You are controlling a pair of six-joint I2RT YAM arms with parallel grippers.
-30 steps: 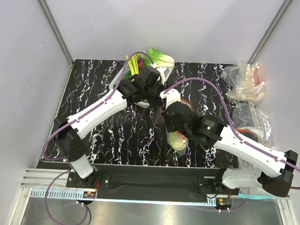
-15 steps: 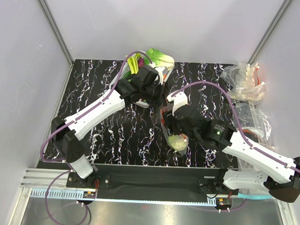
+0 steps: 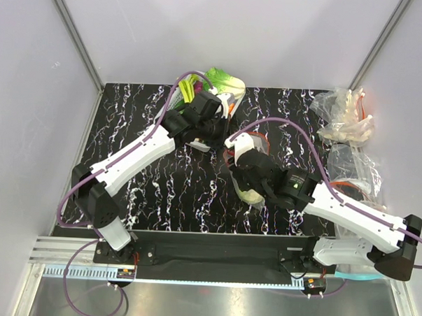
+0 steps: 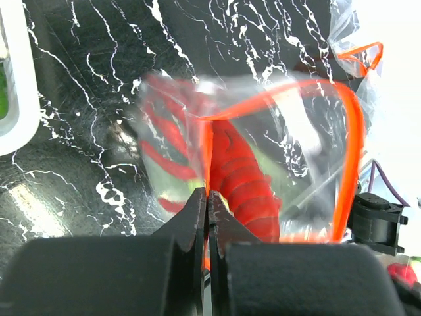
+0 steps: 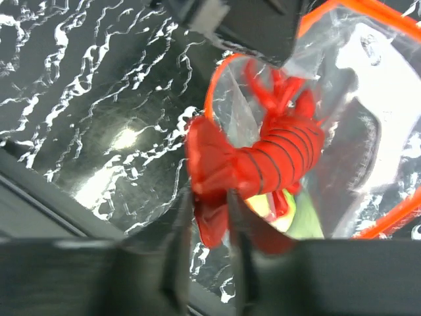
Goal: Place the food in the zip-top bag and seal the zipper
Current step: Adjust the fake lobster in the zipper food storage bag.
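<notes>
The clear zip-top bag (image 4: 296,125) is held up with its mouth open, and its red-orange zipper (image 4: 356,145) forms a loop. My left gripper (image 4: 208,197) is shut on the zipper edge; it also shows in the top view (image 3: 213,130). The red lobster (image 5: 283,158) lies partly inside the bag's mouth, claws first. My right gripper (image 5: 209,220) is slightly open, closing on the lobster's tail, and shows in the top view (image 3: 238,166). The pale green cabbage (image 3: 252,195) sits under the right wrist and shows behind the lobster in the right wrist view (image 5: 309,220).
The bok choy (image 3: 225,81) and a white tray (image 3: 231,101) lie at the back behind the left gripper. Wrinkly clear plastic heaps (image 3: 344,120) sit at the right edge. The table's front edge runs just below the cabbage.
My right wrist swung right, then back left and a little towards the bag's mouth, with the lobster in it. The left arm has barely moved.
</notes>
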